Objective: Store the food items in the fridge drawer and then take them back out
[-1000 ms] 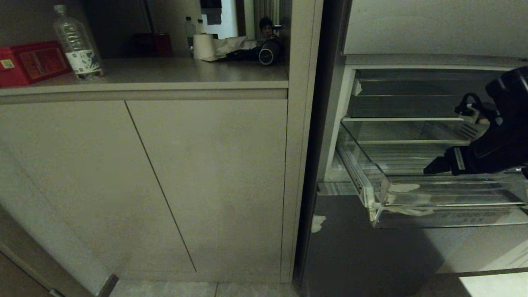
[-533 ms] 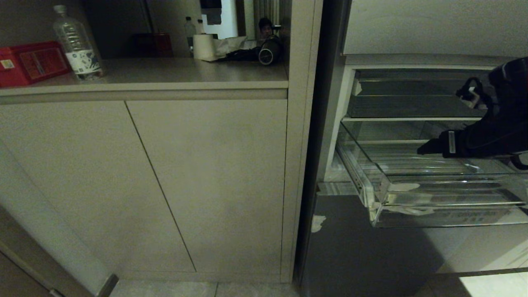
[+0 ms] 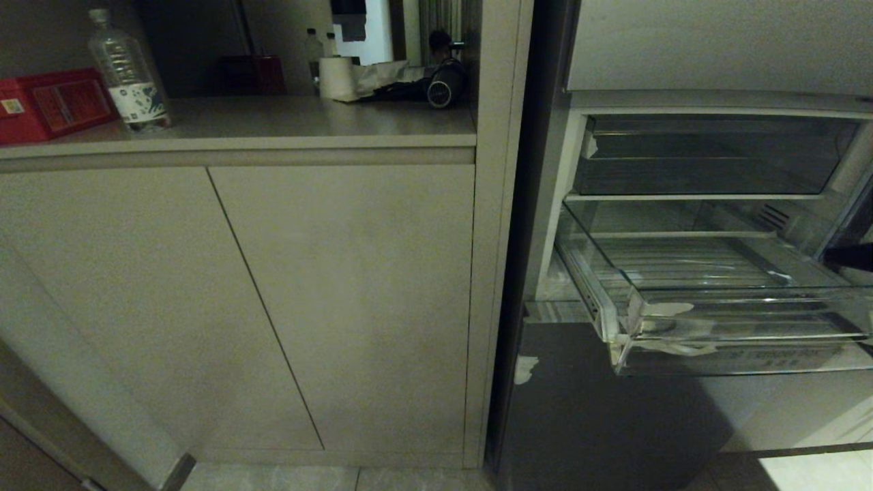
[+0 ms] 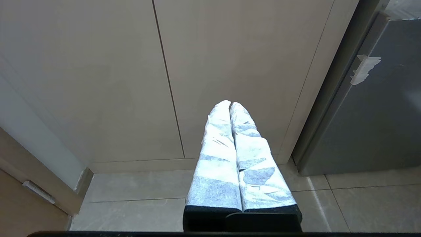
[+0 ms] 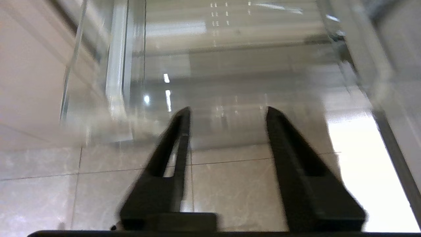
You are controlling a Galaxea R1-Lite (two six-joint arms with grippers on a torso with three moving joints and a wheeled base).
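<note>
Head view: right gripper (image 3: 846, 257) pulled back to fridge drawer's (image 3: 716, 300) edge, jaws apart, empty; drawer bare.

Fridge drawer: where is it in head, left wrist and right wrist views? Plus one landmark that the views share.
Head view: the fridge drawer is at right, pulled out, nothing in it.
Left wrist view: not in it; only the cabinet doors and the grey fridge panel.
Right wrist view: its clear wall fills the upper picture, beyond the open right gripper.
Shared landmark: the tiled floor.
</note>
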